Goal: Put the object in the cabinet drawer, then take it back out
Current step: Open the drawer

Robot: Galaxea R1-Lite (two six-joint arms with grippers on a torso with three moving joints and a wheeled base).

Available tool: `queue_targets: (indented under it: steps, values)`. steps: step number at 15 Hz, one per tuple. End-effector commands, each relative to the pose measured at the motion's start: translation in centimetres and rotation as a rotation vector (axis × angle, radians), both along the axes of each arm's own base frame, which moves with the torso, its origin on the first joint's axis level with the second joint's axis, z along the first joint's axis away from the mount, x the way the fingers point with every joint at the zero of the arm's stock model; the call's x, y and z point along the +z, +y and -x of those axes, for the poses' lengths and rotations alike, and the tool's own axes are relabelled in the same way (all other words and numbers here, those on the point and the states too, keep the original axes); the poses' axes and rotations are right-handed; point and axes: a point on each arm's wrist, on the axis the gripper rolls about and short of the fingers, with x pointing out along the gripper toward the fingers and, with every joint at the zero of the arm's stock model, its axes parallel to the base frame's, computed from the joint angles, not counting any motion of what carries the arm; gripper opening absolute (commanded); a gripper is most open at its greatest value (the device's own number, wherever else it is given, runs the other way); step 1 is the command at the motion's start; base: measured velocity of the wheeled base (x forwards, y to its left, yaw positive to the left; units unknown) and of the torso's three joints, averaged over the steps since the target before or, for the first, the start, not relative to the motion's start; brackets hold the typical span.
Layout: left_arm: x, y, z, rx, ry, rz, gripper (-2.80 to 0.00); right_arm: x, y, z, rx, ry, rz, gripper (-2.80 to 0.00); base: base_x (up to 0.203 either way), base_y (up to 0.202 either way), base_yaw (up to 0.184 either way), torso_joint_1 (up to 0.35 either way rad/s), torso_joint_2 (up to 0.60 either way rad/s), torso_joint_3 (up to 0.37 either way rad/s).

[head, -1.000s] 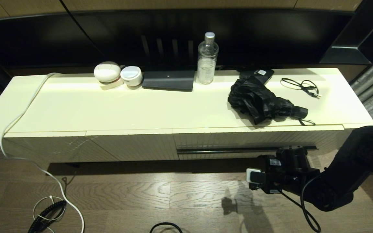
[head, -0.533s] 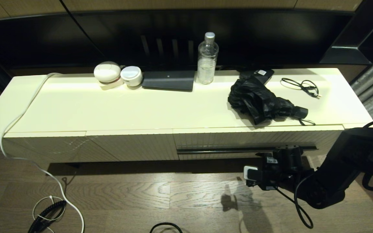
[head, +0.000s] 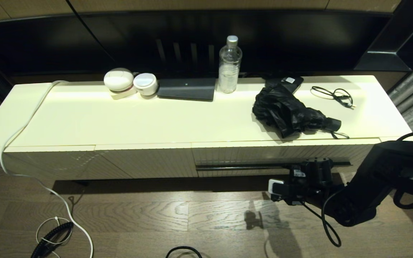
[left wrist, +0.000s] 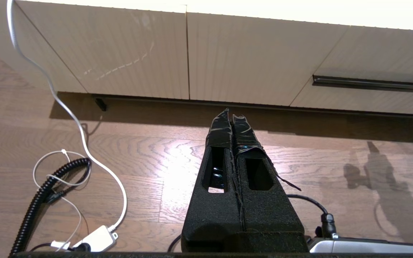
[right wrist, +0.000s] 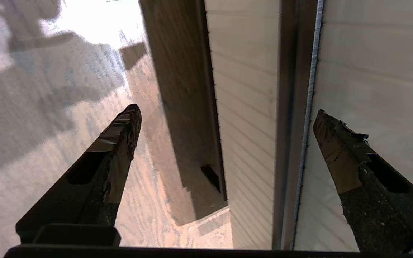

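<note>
The right hand (head: 312,168), fingers apart, has crept up to the closed drawer's (head: 264,156) handle slot (head: 249,166); the umbrella (head: 289,113) waits near the worktop's (head: 120,122) front right edge.

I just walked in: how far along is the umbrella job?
Nothing is done: the drawer is shut and the umbrella lies on the cabinet top. In hand: the open right pincer faces the handle slot. Left: open, stow, retrieve.

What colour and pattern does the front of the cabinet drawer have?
The cabinet drawer front is cream-white with fine vertical ribs and a dark horizontal handle slot; the right wrist view shows it best.
</note>
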Motion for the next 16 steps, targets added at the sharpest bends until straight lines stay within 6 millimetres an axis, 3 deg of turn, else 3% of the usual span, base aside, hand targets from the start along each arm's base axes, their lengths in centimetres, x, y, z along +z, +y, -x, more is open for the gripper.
queue_targets:
  steps: [1, 10, 16]
  values:
    - [0.0, 0.0, 0.0, 0.001, -0.002, 0.001, -2.8, 0.0, 0.0, -0.2, 0.004, -0.012, 0.006, 0.0, 0.0, 0.0, 0.0, 0.0, 0.0, 0.0]
    - [0.0, 0.0, 0.0, 0.001, -0.002, 0.001, -2.8, -0.8, 0.2, -2.7, -0.01, -0.066, -0.012, 0.0, 0.0, 0.0, 0.0, 0.0, 0.0, 0.0]
    - [0.0, 0.0, 0.0, 0.001, -0.002, 0.001, -2.8, -1.8, -0.1, -2.4, -0.016, -0.036, -0.003, 0.0, 0.0, 0.0, 0.0, 0.0, 0.0, 0.0]
